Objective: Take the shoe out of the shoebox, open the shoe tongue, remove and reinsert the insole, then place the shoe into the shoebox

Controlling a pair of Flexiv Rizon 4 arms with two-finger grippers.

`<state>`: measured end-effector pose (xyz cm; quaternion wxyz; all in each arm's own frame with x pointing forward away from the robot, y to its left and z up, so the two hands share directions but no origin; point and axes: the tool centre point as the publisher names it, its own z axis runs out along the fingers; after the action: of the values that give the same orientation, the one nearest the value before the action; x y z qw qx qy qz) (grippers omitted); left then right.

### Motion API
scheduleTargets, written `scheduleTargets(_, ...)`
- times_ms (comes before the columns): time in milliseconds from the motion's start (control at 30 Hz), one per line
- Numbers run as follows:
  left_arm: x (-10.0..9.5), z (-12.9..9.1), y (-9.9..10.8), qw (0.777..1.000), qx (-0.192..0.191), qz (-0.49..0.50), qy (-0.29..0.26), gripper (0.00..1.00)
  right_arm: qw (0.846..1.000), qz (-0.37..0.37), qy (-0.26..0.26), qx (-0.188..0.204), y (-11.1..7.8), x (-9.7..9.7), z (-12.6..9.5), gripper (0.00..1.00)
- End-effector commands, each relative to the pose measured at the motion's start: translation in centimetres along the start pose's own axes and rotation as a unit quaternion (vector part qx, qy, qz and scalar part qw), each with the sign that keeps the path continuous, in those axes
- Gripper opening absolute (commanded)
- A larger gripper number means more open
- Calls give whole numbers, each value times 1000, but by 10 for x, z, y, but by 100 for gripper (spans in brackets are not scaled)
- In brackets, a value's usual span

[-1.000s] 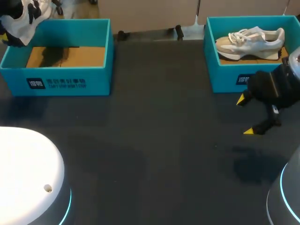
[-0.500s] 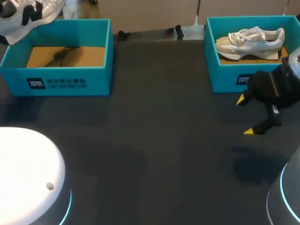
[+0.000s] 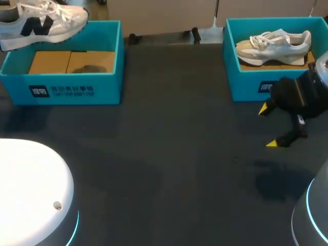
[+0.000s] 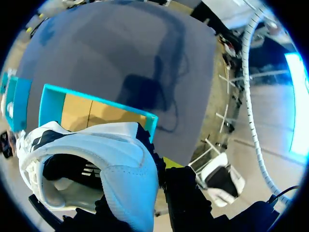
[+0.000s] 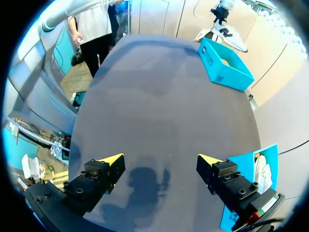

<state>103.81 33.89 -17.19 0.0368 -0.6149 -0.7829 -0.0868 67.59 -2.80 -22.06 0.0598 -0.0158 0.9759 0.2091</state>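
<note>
Between the fingers of the left gripper (image 4: 145, 191) sits the heel end of a white shoe (image 4: 91, 150) with black side markings. The dark fingers press on it from two sides, so this gripper is pinching the shoe. One yellow tip (image 4: 172, 162) shows just past the heel collar, and the other is hidden behind the shoe. From the wrist, the shoe's mouth and dark lining face the camera, with the toe pointing away.

Under the shoe lies the left shoebox (image 4: 52, 104), a teal box with a brown cardboard floor. Seen from the head camera, the shoe hangs in the air over the far left corner of that box, roughly level, with its sole down and its toe toward the middle of the table. The left gripper itself is out of sight in that view. A faint shadow falls on the box's cardboard floor.

Across the dark table (image 3: 179, 169), the right gripper (image 3: 268, 126) is held above the surface with its two yellow-tipped fingers spread wide and nothing between them. Its shadow lies on the table beneath it. It sits just in front of the near wall of the right shoebox (image 3: 246, 87), also teal. In that box a second shoe (image 3: 274, 43), white and beige, rests on its sole with its toe pointing toward the table's middle. The two boxes stand well apart along the table's far side.
</note>
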Motion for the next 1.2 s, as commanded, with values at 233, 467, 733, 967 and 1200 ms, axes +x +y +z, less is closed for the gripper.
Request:
scheduleTargets(233, 4, -1, -3, 994, -12, 105, -4, 0, 1000, 0, -1, 1, 0, 0, 2, 100)
scheduleTargets(467, -5, 3, -5, 995, -1, 95, -10, 0, 1000, 0, -1, 1, 0, 0, 2, 100)
scheduleTargets(733, -18, 18, -5, 995, -19, 96, -10, 0, 1000, 0, -1, 1, 0, 0, 2, 100)
scheduleTargets(967, -33, 38, 3, 992, -46, 114, -20, 0, 1000, 0, -1, 1, 0, 0, 2, 100)
scheduleTargets(1200, -41, 52, 14, 991, -55, 119, -26, 0, 1000, 0, -1, 1, 0, 0, 2, 100)
